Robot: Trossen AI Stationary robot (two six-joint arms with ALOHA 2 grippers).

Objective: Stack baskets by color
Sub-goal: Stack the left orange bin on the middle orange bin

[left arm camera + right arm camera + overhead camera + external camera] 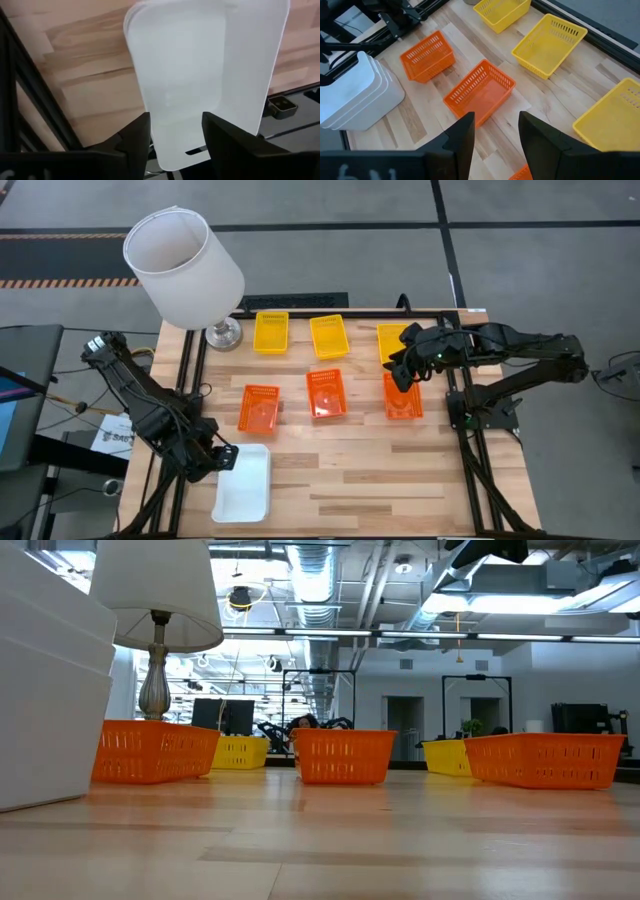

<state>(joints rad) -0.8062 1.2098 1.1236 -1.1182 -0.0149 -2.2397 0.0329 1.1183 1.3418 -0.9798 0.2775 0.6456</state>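
Observation:
A stack of nested white baskets [243, 482] rests on its bottom near the table's near left corner, also in the left wrist view [200, 65]. My left gripper [175, 142] stands open just above the stack's far left end [224, 458]; I see no touch. Three orange baskets [260, 408] [326, 393] [403, 397] sit in a row mid-table. Three yellow baskets [271, 331] [329, 336] [393, 340] sit behind them. My right gripper [495, 132] hangs open in the air above the right orange and right yellow baskets [407, 368].
A lamp with a big white shade [185, 265] and a metal foot [224, 333] stands at the far left corner. Dark frame rails [190, 370] run along the table's left and right edges. Bare wood [380, 480] lies at the near middle and right.

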